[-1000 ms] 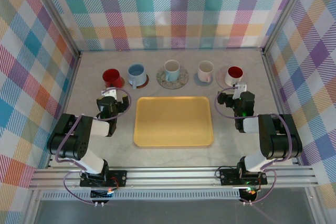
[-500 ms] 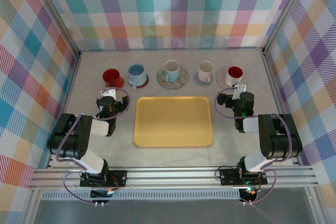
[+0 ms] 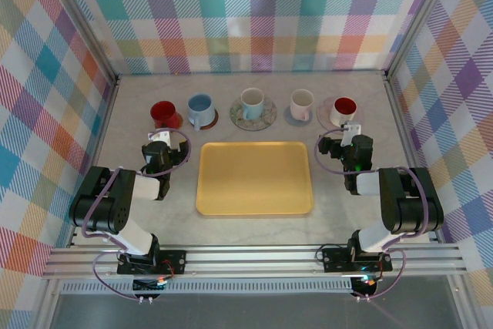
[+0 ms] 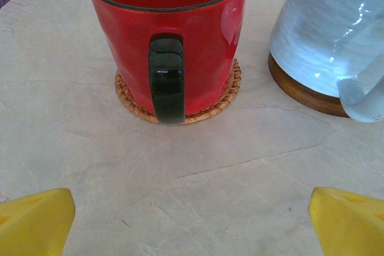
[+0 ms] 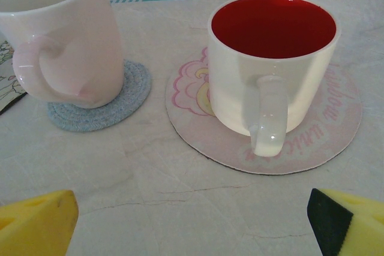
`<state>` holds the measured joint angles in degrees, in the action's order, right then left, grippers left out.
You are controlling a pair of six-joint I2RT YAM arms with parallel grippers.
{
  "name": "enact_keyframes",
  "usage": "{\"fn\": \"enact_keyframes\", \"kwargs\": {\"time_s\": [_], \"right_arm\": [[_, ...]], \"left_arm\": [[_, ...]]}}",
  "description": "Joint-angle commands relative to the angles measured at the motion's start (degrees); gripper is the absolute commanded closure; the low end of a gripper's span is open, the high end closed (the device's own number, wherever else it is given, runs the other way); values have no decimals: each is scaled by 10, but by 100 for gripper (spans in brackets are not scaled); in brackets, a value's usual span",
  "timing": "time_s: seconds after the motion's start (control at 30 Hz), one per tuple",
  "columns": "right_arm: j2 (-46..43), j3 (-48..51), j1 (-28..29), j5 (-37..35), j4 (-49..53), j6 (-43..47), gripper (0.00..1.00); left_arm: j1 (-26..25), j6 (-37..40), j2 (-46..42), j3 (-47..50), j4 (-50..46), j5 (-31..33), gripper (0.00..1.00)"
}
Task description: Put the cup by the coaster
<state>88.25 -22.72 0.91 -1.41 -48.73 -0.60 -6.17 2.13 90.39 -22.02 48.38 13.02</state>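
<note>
top: overhead, whole table (image 3: 254,230) | wrists: low, close, facing cups (image 3: 252,103)

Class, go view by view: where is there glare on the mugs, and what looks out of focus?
Left wrist: white glare spots on the red mug and streaks on the pale blue mug; the yellow fingertips at the bottom corners look soft. Right wrist: the white mug is sharp, with sheen down its handle. Top external: even light, weak shadows around the yellow tray.

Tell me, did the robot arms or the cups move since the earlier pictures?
Nothing visibly changed. The left fingers and right fingers are open and empty, and the red cup stands on its woven coaster, as before.
</note>
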Motion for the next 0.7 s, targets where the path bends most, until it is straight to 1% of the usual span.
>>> {"fn": "enact_keyframes", "kwargs": {"time_s": [0.0,0.67], "right_arm": [[2,-5,-3,11,-5,-1,1],[2,-5,-2,11,-4,-2,1]], "left_arm": [[6,-11,1,-8,24,-5,0],[10,-11,2,-11,20,-14,0]]}}
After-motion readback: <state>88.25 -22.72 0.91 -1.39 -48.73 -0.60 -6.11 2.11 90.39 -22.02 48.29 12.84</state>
